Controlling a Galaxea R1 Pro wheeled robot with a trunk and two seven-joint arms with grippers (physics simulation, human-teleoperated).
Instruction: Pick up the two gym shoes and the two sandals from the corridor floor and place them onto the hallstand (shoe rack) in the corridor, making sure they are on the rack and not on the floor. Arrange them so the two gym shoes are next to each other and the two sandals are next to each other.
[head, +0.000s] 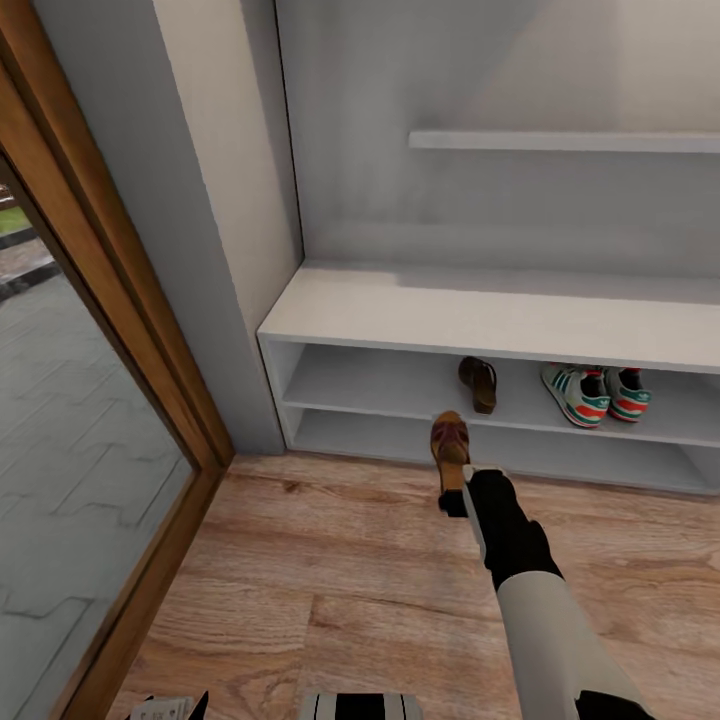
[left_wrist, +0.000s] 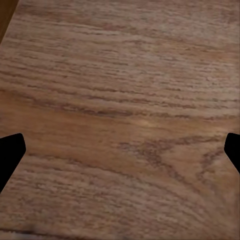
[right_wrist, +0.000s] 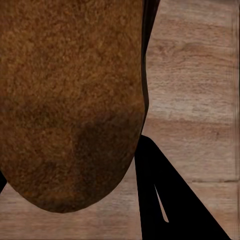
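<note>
The right arm is reaching up from the lower right of the head view toward the middle, white forearm first, then a black wrist, with the right end effector (head: 456, 497) clamped on the heel end of a sandal (head: 450, 447). That sandal is hanging in the air just in front of the shoe rack (head: 470, 318), toe pointing at the lower shelf, dark brown straps crossing a tan footbed. In the right wrist view its brown, grainy surface (right_wrist: 70, 100) is looming large, with one black finger (right_wrist: 165, 195) showing just beside it over the floor planks.

The other sandal (head: 479, 383) is lying on the upper open shelf, near the middle of the frame, toe toward the back. To its right on the same shelf the two gym shoes (head: 596, 392) are sitting side by side, cream-white with green stripes and red-orange patches.

The left end effector (left_wrist: 120, 150) is standing open, its two black fingertips (left_wrist: 10, 152) well apart at the edges of the left wrist view, pointing down at the wood-grain floor (left_wrist: 120, 90) with nothing between them.
</note>
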